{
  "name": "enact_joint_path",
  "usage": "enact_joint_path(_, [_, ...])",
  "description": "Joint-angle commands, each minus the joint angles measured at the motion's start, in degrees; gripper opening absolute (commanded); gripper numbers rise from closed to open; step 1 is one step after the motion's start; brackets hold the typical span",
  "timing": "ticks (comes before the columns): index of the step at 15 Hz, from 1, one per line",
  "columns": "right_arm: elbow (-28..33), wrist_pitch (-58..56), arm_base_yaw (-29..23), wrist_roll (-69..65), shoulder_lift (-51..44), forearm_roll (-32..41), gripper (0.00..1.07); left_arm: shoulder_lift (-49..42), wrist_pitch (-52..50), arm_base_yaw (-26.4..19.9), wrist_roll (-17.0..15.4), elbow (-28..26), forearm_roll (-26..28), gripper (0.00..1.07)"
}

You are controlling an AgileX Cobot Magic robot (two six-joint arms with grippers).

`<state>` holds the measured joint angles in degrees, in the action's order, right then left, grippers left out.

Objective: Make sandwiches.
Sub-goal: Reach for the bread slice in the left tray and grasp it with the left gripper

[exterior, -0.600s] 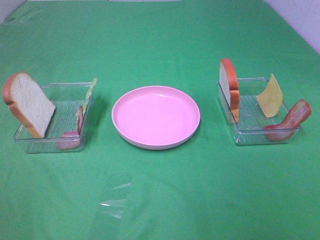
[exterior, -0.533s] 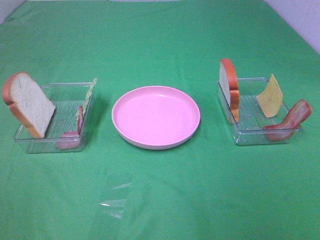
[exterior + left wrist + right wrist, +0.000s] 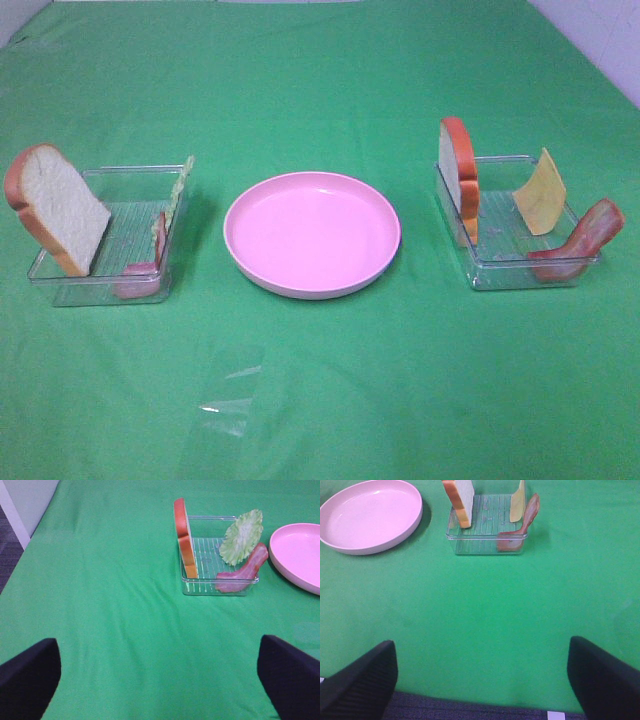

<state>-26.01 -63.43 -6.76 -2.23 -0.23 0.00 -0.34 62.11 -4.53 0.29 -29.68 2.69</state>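
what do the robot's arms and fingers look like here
Only the finger ends show, in the wrist views. The left fingers are plain matte black with rounded tops. The right fingers are the same black, one with faint fine ribbing on its face. No cables, labels or markings are visible, and the arms themselves do not appear in any view.

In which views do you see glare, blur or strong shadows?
Exterior high view: even, soft light, with a pale glare patch on the green cloth in front of the pink plate. Left wrist view: the left end effector is dark and blurred at its fingers. Right wrist view: the same for the right end effector; only soft shadows beside the clear tray.
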Motion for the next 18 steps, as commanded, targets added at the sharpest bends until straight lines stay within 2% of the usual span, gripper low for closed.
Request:
enact_joint_path(1, [0.23,0.23,0.00,0.74,-1.55,0.00,0.89,-0.80,-0.52,-0.06,0.11,0.00,0.17,1.01])
enact_joint_path(5, [0.23,0.23,0.00,0.74,-1.55,0.00,0.89,4.18,-4.18,-0.06,-0.29,-1.78,0.34,1.01])
enact_joint_path(7, [0.23,0.23,0.00,0.74,-1.55,0.00,0.89,11.34,-10.26,-0.06,-0.29,-2.86,0.34,1.01])
enact_joint_path(9, [0.23,0.23,0.00,0.74,-1.55,0.00,0.89,21.83,-17.25,-0.06,-3.09,-4.01,0.46,1.01])
enact_joint_path(11, [0.23,0.23,0.00,0.74,-1.49,0.00,0.89,31.57,-20.00,-0.06,-3.21,-5.90,0.92,1.01])
enact_joint_path(12, [0.23,0.23,0.00,0.74,-1.49,0.00,0.89,43.77,-20.00,-0.06,-3.09,-11.17,1.03,1.01])
enact_joint_path(14, [0.23,0.23,0.00,0.74,-1.49,0.00,0.89,52.65,-19.94,-0.06,-2.46,-15.76,1.03,1.01])
enact_joint_path(17, [0.23,0.23,0.00,0.74,-1.49,0.00,0.89,70.24,-18.85,-0.06,-2.18,-26.53,1.55,1.01])
enact_joint_path(18, [0.23,0.23,0.00,0.74,-1.49,0.00,0.89,75.00,-18.85,-0.06,-0.97,-29.68,2.35,1.01])
